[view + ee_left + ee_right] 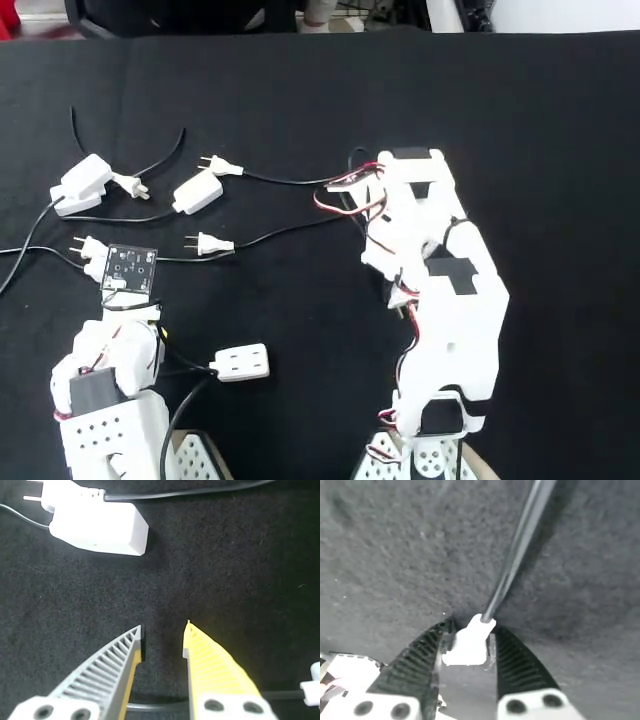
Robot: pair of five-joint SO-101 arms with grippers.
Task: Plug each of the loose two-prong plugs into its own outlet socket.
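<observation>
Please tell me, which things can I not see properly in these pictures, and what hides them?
- High view: the right arm covers the right gripper and its plug.
- Right wrist view: that plug's prongs cannot be seen; its body and the fingers hide them.
- Left wrist view: a white piece is cut off by the edge; I cannot identify it.

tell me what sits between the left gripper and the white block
Nothing; the left wrist view shows bare black tabletop between the open left gripper and the white block.
</observation>
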